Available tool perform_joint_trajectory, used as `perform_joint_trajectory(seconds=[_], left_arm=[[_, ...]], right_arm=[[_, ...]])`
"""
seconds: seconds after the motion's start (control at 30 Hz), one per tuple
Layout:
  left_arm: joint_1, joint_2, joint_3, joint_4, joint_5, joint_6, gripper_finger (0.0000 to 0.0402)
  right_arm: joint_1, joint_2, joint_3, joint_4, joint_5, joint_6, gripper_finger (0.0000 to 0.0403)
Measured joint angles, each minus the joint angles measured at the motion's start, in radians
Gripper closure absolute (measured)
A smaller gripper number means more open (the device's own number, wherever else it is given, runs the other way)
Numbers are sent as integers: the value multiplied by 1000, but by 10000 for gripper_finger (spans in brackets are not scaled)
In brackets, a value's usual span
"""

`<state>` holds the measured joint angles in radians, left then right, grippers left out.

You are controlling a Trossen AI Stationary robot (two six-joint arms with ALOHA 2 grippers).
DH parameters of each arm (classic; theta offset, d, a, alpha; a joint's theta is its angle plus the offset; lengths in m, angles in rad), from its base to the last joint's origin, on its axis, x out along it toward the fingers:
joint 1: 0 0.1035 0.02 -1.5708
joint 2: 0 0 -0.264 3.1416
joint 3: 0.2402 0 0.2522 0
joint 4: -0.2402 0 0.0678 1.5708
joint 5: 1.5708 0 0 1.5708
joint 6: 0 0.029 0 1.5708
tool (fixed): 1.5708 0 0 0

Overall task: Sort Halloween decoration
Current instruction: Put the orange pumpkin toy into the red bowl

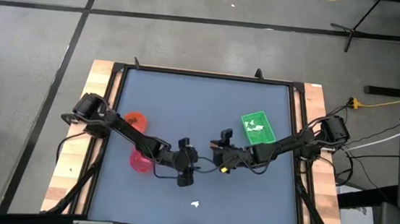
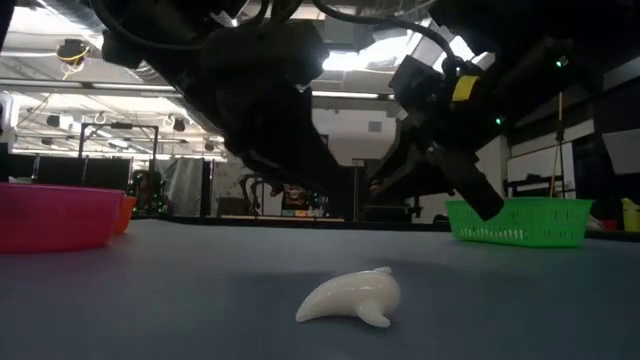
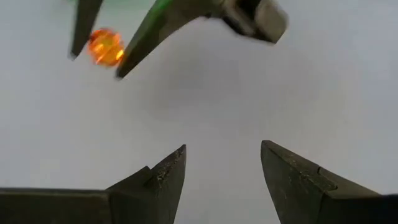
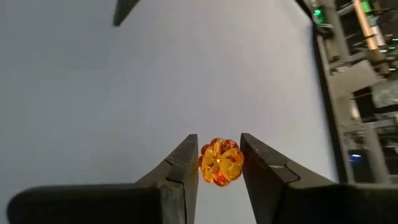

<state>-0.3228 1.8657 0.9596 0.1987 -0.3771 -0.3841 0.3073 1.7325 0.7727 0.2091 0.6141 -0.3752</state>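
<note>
Overhead room light even, shadows soft; low view backlit, dark robot arms (image 2: 270,110) silhouetted (ceiling glare); translucent orange pumpkin bead (image 3: 104,48) blurred.

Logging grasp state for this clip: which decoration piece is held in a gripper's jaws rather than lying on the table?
The orange pumpkin-shaped piece, clamped in the right gripper. The white piece lies loose on the table.

A flat blue-grey table top (image 1: 186,103) sits in a black frame (image 1: 99,74). On it, toward one side, a pink round plastic bowl (image 1: 139,162) stands just beside an orange round plastic bowl (image 1: 135,119); a green square mesh-walled tray (image 1: 258,128) lies well apart from both, across the table
</note>
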Motion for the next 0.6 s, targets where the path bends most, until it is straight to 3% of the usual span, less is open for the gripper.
perform_joint_trajectory(seconds=[0.37, 0.6], left_arm=[[82, -130, 0, -330, -28, -4, 210], [89, -158, 0, -470, -25, -20, 210]], right_arm=[[1, 0, 1, 6, 35, -26, 299], [1, -1, 1, 7, 127, -27, 299]])
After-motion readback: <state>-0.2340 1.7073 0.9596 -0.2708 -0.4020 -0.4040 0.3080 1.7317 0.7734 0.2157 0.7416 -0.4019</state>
